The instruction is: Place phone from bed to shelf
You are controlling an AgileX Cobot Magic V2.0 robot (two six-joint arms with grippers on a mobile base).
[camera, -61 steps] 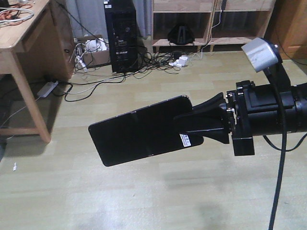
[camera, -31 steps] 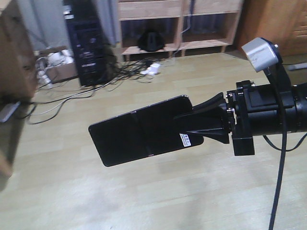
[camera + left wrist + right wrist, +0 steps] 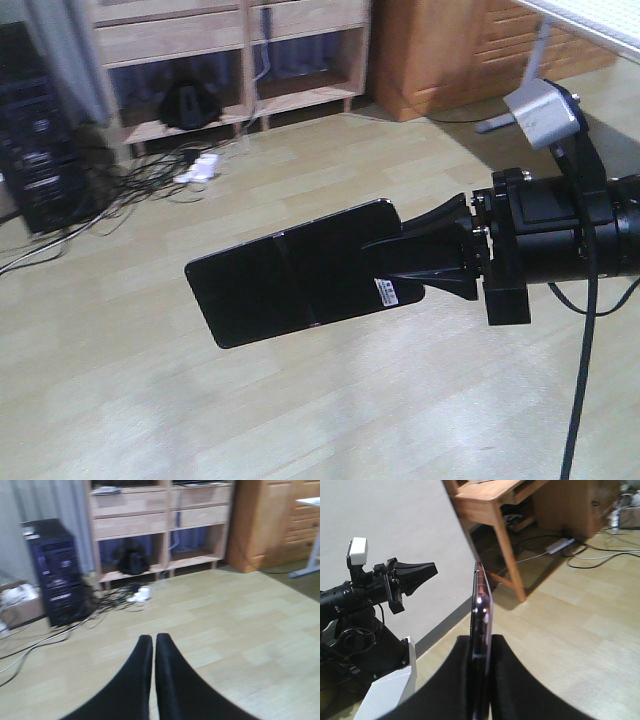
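Driving this one remotely, here's what I've got on screen. The right end effector (image 3: 385,262) is clamped tight on the phone (image 3: 270,290), pinching the end with the white barcode sticker (image 3: 387,293). The rest of the slab sticks out free, up in the air over the pale plank floor (image 3: 300,420). On the right wrist cam the phone shows edge-on between the two fingers. The left end effector (image 3: 153,640) has its fingers pressed nearly together, just a sliver of gap, nothing in it. The shelf (image 3: 132,525) is across the room, well apart from the phone, with a black computer tower (image 3: 55,570) beside it.
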